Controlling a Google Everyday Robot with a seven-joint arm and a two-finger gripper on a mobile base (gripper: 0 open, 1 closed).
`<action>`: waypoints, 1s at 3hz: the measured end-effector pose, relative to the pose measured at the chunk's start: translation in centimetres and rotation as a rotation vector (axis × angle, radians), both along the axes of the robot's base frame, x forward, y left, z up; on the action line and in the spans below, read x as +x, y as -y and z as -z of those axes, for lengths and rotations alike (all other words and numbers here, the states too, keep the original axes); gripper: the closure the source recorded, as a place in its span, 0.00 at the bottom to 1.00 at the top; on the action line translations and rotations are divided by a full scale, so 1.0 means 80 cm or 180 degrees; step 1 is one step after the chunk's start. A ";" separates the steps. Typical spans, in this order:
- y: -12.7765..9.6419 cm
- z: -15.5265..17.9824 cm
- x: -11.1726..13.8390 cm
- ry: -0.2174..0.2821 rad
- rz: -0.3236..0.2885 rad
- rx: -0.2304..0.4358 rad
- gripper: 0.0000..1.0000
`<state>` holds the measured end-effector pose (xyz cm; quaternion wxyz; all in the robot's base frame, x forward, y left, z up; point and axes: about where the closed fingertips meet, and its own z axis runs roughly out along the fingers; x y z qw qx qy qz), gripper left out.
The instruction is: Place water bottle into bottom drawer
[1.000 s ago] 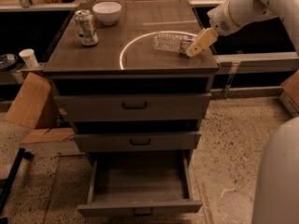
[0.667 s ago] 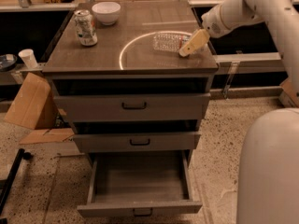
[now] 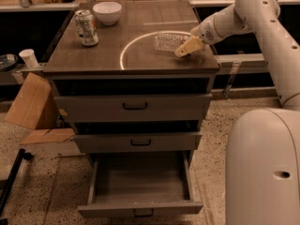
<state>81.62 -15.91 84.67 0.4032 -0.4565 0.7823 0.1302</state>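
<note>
The water bottle [image 3: 169, 41] is a small clear ribbed plastic bottle. It lies on its side on the cabinet top [image 3: 93, 57], right of centre, inside a pale ring of light. My gripper [image 3: 185, 49] with tan fingers [image 3: 188, 46] is at the bottle's right end, low over the top, reaching in from the right on the white arm [image 3: 243, 13]. The bottom drawer [image 3: 140, 209] is pulled out and its grey inside shows nothing in it. The two upper drawers [image 3: 135, 107] are closed.
A printed soda can [image 3: 87, 27] and a white bowl [image 3: 107, 12] stand at the back left of the top. A cardboard box [image 3: 29, 103] and a white cup [image 3: 29, 58] are to the left. The robot's white body [image 3: 265, 168] fills the lower right.
The arm has swung left and down, bringing the gripper closer onto the bottle's right end. The bottle lies where it was.
</note>
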 end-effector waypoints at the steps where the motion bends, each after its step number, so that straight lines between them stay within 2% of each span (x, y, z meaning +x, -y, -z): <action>1: -0.001 0.008 0.004 -0.0023 0.0007 0.0037 0.50; 2: -0.001 0.008 0.004 -0.0022 0.0007 0.0038 0.73; 3: -0.017 -0.049 -0.039 0.0290 -0.0240 0.0104 1.00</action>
